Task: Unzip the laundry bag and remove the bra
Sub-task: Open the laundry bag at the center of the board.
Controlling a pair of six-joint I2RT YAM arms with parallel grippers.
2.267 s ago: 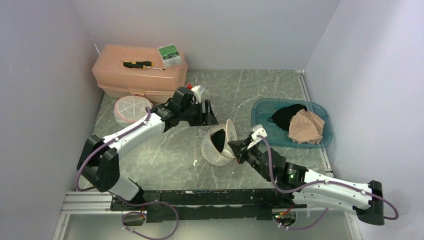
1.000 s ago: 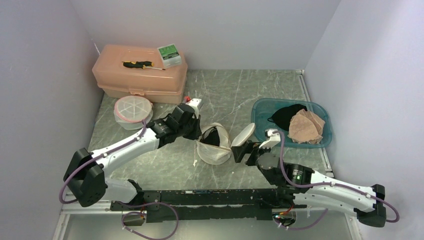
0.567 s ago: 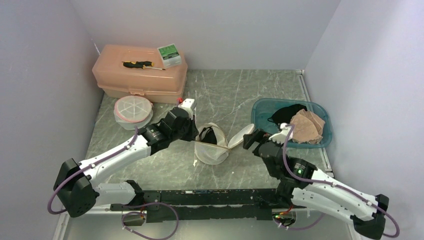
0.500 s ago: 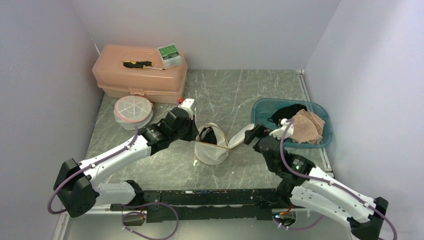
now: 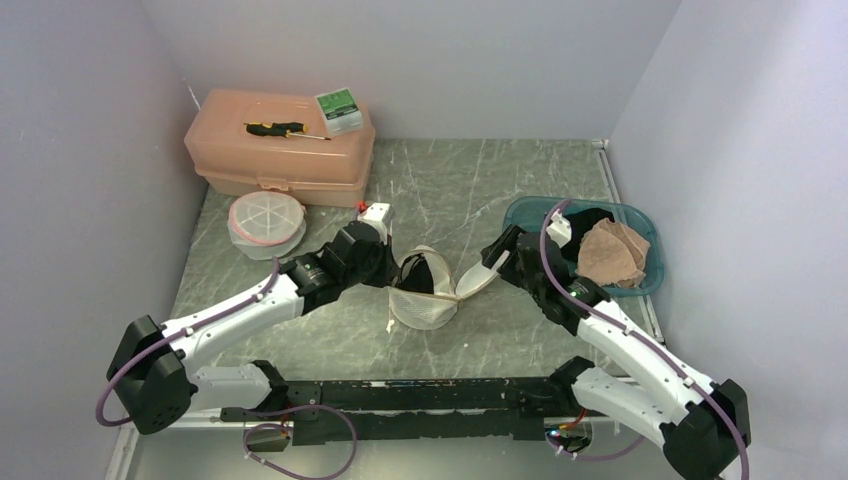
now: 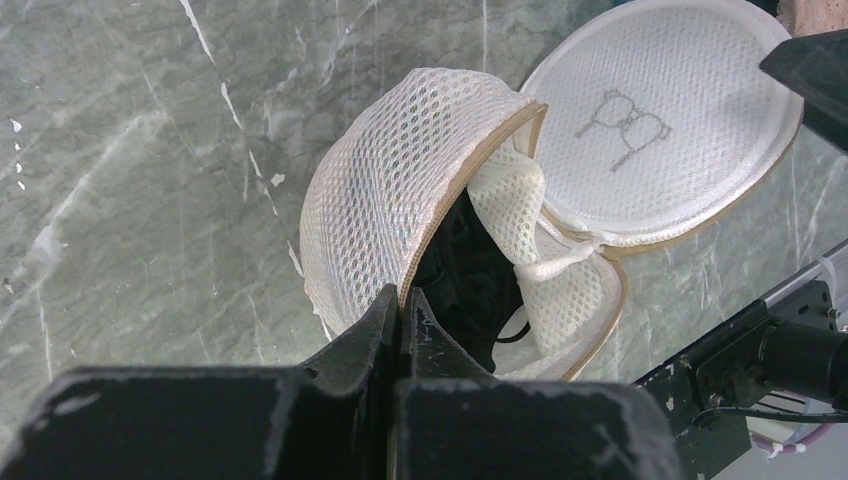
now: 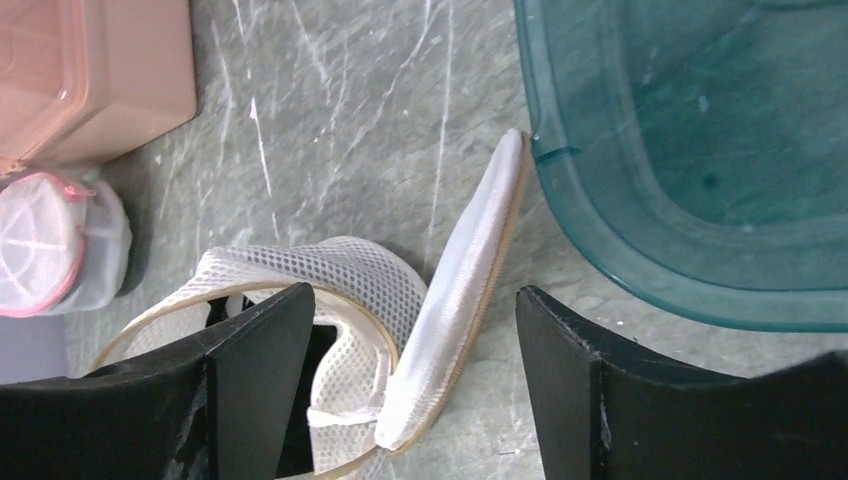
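The white mesh laundry bag (image 5: 425, 300) lies unzipped mid-table, its round lid (image 5: 478, 277) folded out to the right. A black bra (image 6: 475, 285) sits inside the opening and shows as a dark patch (image 5: 420, 272) from above. My left gripper (image 6: 403, 300) is shut on the bag's tan-edged rim, at the bag's left side (image 5: 390, 272). My right gripper (image 7: 412, 300) is open; it hovers over the lid (image 7: 470, 290), whose near end lies between the fingers with a gap to each. From above, that gripper (image 5: 497, 255) sits between the bag and the bin.
A teal bin (image 5: 640, 285) at the right holds black and beige garments; its rim (image 7: 560, 200) is close to my right gripper. A pink toolbox (image 5: 280, 150) with a screwdriver and a small box on top stands back left. A small pink-rimmed mesh bag (image 5: 265, 220) lies in front of it.
My right arm has swung back and right toward the bin, and its gripper now hovers over the folded-out lid, jaws now wide open. The left gripper has closed on the rim.
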